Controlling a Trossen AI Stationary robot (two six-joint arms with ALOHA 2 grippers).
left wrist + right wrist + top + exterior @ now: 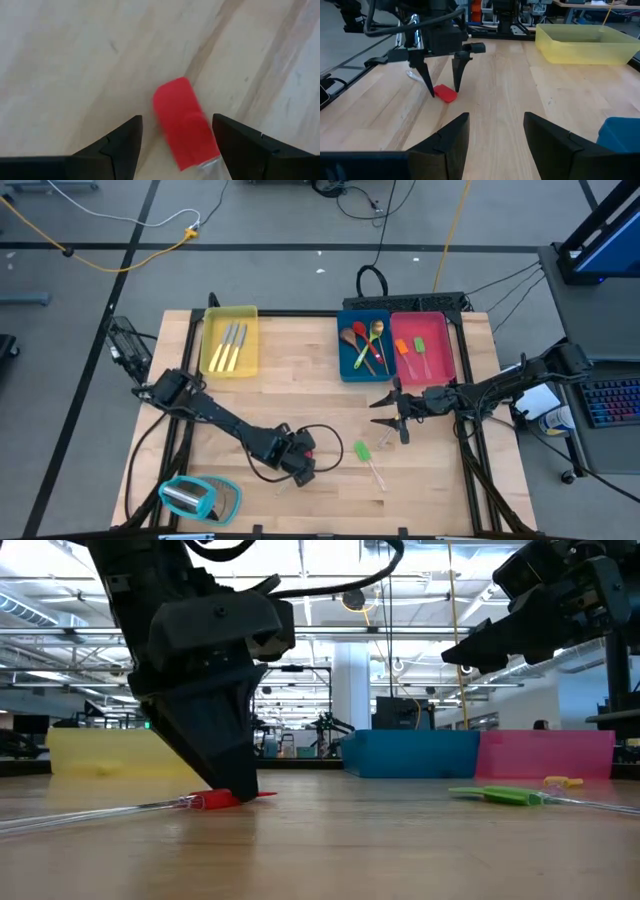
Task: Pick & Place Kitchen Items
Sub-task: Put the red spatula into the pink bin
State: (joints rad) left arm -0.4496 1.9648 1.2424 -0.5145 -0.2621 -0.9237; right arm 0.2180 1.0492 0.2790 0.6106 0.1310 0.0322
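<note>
A small spatula with a red head [182, 122] and a clear handle [90, 812] lies flat on the wooden table, near its front edge. My left gripper [176, 118] points steeply down over it, open, one finger on either side of the red head [445, 93]. To its right lies a green-headed spatula [362, 450] with a clear handle. My right gripper [383, 412] hangs open and level above the table, in front of the blue tray, with nothing between its fingers [447, 142]. My left gripper comes at the spatula's red head [172, 100] from above, its fingers lying across the spatula. Their tips are down near the table beside the head. Whether either finger touches the head I cannot tell. The spatula lies flat on the table.
At the far edge stand a yellow tray [212, 330] with silver cutlery, a blue tray [346, 370] with spoons and a pink tray [440, 330] with small spatulas. A teal-and-clear rounded object [200, 498] sits at the near left corner. Bare wood lies mid-table.
</note>
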